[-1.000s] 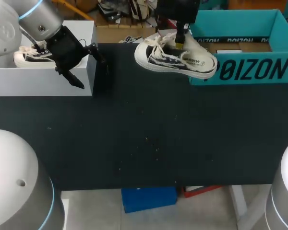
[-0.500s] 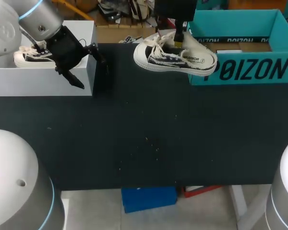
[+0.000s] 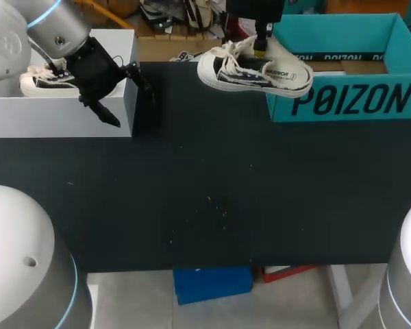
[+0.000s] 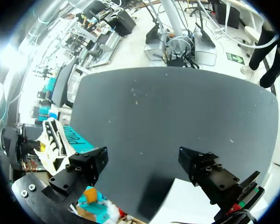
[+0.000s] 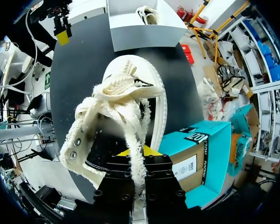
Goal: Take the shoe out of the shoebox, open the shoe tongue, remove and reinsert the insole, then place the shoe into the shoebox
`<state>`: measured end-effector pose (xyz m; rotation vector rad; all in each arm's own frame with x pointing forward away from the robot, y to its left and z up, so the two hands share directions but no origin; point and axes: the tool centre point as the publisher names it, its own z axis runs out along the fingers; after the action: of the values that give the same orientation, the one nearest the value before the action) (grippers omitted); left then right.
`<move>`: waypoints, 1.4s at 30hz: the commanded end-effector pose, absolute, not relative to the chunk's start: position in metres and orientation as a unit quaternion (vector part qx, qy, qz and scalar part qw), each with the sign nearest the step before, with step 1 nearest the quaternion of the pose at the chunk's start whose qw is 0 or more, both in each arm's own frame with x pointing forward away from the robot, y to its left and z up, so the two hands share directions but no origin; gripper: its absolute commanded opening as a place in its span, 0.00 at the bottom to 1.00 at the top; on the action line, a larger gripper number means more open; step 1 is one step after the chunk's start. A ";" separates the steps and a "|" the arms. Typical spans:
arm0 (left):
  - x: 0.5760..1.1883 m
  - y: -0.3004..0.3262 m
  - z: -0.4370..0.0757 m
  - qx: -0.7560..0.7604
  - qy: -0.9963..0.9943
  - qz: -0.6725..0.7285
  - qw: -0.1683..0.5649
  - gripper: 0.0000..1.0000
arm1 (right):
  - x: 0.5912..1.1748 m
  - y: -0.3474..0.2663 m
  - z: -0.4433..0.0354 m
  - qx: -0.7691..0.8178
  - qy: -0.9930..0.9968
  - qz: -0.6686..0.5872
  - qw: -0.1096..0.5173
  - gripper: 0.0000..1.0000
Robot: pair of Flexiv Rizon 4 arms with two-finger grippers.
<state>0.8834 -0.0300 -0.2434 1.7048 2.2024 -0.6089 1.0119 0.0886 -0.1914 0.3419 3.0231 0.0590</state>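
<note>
A cream canvas shoe (image 3: 253,72) with dark side print hangs in the air just left of the teal shoebox (image 3: 349,103), its heel over the box's near left corner. My right gripper (image 3: 262,46) comes down from above and is shut on the shoe's tongue and laces. In the right wrist view the shoe (image 5: 126,102) hangs toe-away from that gripper (image 5: 137,156), with frayed laces draped over the fingers and the shoebox (image 5: 203,154) beside it. My left gripper (image 3: 131,104) stands open at the white box's right end. In the left wrist view it (image 4: 144,168) holds nothing.
A white box (image 3: 61,113) at the table's far left holds a second cream shoe (image 3: 38,81), with my left arm above it. The black tabletop (image 3: 205,192) spreads between the two boxes and toward the front edge. Inside the shoebox I see brown cardboard (image 3: 342,66).
My right gripper has carried the shoe a little right, toward the shoebox, and the shoe now hangs more level. The left arm has not moved.
</note>
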 end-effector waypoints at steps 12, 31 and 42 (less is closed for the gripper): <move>0.883 -0.030 -0.243 0.592 0.765 -0.209 0.144 1.00 | 1.070 -0.009 -0.158 0.003 0.999 -0.038 -0.006 0.00; 0.883 -0.030 -0.243 0.592 0.765 -0.209 0.144 1.00 | 1.116 -0.088 -0.200 0.005 0.999 -0.040 -0.015 0.00; 0.883 -0.030 -0.243 0.592 0.765 -0.209 0.144 1.00 | 1.124 -0.111 -0.228 0.009 0.999 -0.024 -0.033 0.00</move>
<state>0.8833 -0.0301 -0.2434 1.7051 2.2022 -0.6089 1.1183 -0.1054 -0.2246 0.0274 3.1946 -0.0913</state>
